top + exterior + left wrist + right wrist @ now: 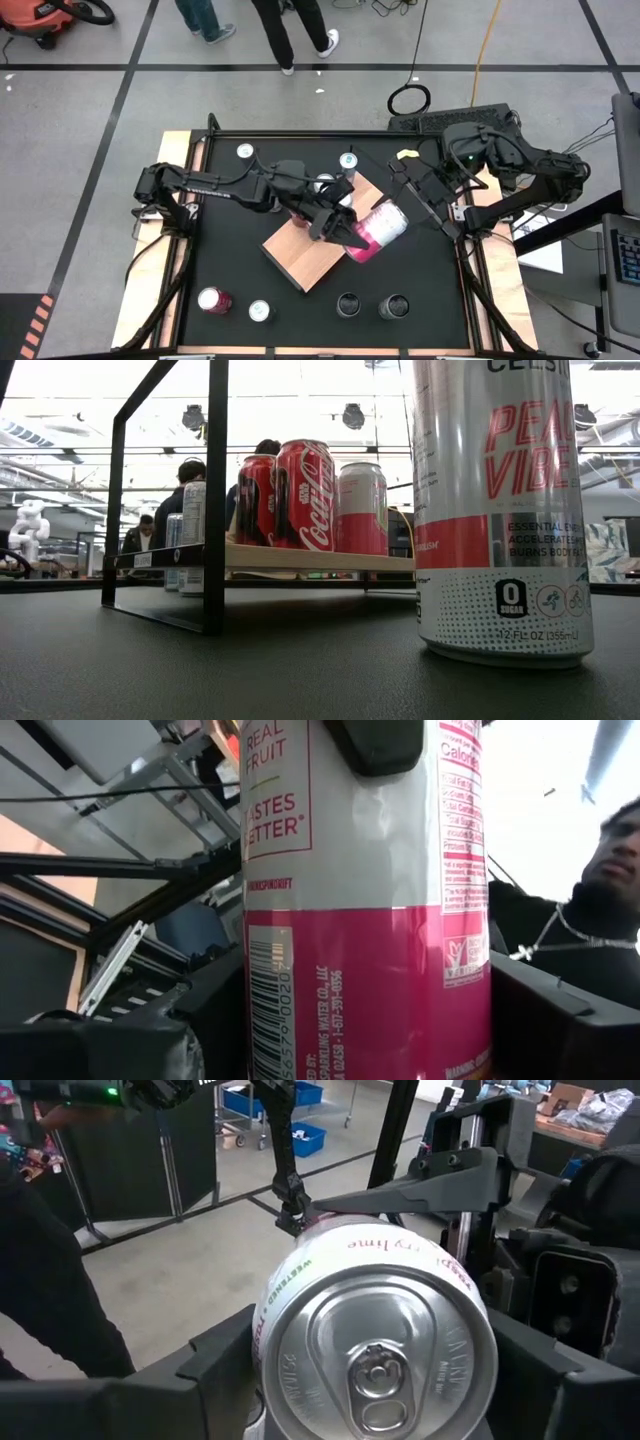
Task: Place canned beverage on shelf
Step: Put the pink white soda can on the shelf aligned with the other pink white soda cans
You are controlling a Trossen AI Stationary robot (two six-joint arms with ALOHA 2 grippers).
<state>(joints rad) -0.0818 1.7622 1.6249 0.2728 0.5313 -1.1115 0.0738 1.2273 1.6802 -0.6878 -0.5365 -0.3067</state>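
A pink-and-white beverage can (380, 226) hangs tipped on its side above the right corner of the shelf (300, 255), a light-brown board on a black frame. My left gripper (345, 235) is shut on the can's pink lower part. My right gripper (410, 205) is shut on its white top end. On the shelf stand two red cola cans (300, 495) and a pink-and-white can (362, 508), resting on their bases. In the high view my left arm hides most of them. My left gripper pinches the can's pink lower part (300, 1000) between its two fingers (170, 1030), which lie across the can. It comes level from the table's left. The can is lifted clear of the shelf. My right gripper holds the can's top end (300, 1280) between its two fingers (215, 1365). It comes from the table's right, facing the lid, with its fingers lying along the can. One of its pads (370, 745) lies on the white wall.
Loose cans stand on the black tabletop: two at the far side (245, 151) (347, 160), a red one (212, 299) and a silver one (260, 311) near the front left, and two dark ones (349, 304) (393, 306) at the front. A tall can (500, 510) fills the low view's right. People stand beyond the table.
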